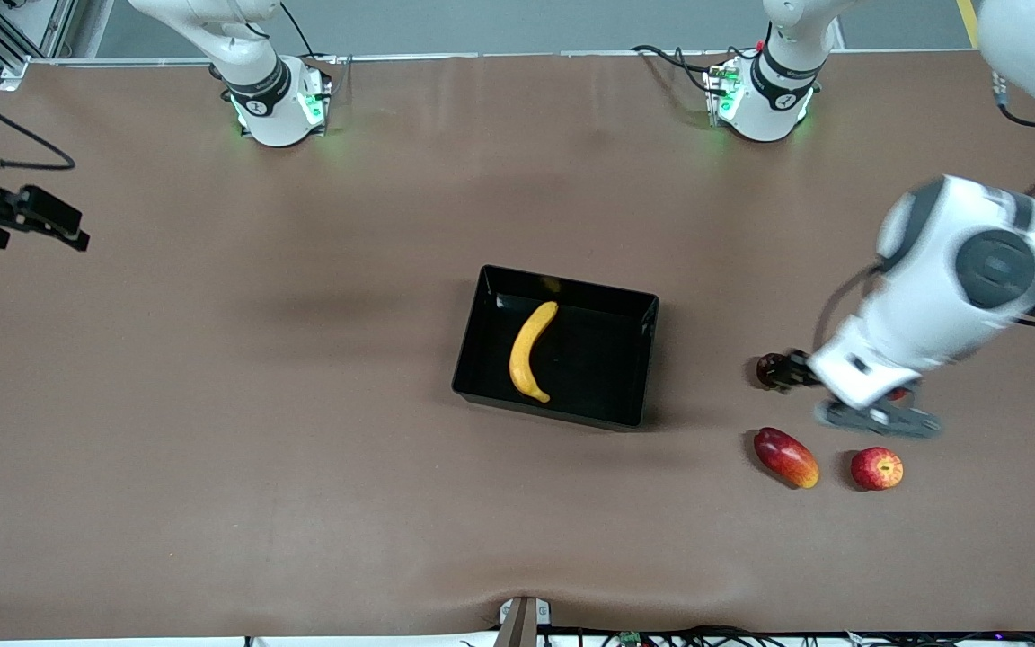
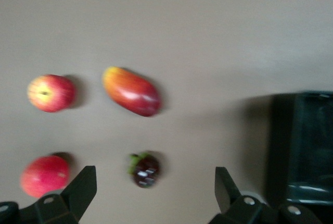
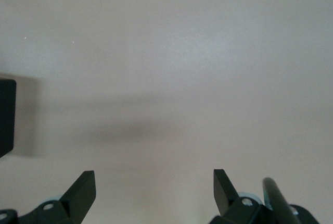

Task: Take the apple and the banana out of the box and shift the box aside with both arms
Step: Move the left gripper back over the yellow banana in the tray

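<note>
Apple [image 1: 876, 468] and mango [image 1: 785, 456] are lying nearest the camera, with the left gripper [image 2: 156, 190] hanging over the fruit cluster.
Its fingers [image 2: 83, 187] are spreading wide, gripping nothing; a small dark fruit [image 2: 145, 169] is sitting below their gap, a pinkish-red fruit [image 2: 45, 175] beside one finger. Toward the table's middle, the banana [image 1: 531, 351] is lying inside the box [image 1: 634, 359]. Well apart, the right gripper [image 3: 154, 191] is waiting, spread wide and empty, over bare table.

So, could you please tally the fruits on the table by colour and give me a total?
Yellow: 1, the banana in the box
Red: 3, the apple, mango, plain red fruit
Dark purple: 1, small fruit
Total: 5
</note>
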{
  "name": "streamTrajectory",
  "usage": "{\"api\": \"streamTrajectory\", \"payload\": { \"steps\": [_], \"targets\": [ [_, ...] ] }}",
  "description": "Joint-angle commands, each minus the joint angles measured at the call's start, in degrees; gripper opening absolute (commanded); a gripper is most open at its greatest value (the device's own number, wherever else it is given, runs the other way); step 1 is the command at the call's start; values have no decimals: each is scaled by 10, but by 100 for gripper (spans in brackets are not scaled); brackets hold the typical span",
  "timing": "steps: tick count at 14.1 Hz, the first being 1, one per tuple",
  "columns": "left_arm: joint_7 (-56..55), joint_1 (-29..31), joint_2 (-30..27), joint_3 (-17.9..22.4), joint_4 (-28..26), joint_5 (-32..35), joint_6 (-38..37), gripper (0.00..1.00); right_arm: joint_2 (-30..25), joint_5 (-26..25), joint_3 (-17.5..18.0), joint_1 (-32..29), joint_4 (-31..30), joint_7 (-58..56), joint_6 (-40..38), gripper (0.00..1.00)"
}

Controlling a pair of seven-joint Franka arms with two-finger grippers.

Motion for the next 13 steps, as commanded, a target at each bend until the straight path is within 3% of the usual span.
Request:
{"api": "streamTrajectory", "payload": {
  "steps": [1, 4, 9, 11, 13],
  "targets": [
    [-63, -9, -19, -40, -44, 0, 27, 100, 27, 3, 5, -26, 9, -5, 11, 100],
    [-113, -82, 2, -40, -49, 1, 67, 100, 79, 3, 5, -27, 7, -7, -7, 100],
    [-281, -216, 81, -21, -32, 98, 95, 100, 85, -1, 5, -40, 9, -8, 25, 100],
    [-312, -264, 123, -17, -8, 105, 104, 100, 89, 3, 5, -47, 9, -6, 34, 100],
    [-314, -333, 142, 44, 20, 115, 106, 100, 98, 9, 5, -43, 10, 0, 36, 100]
  ]
}}
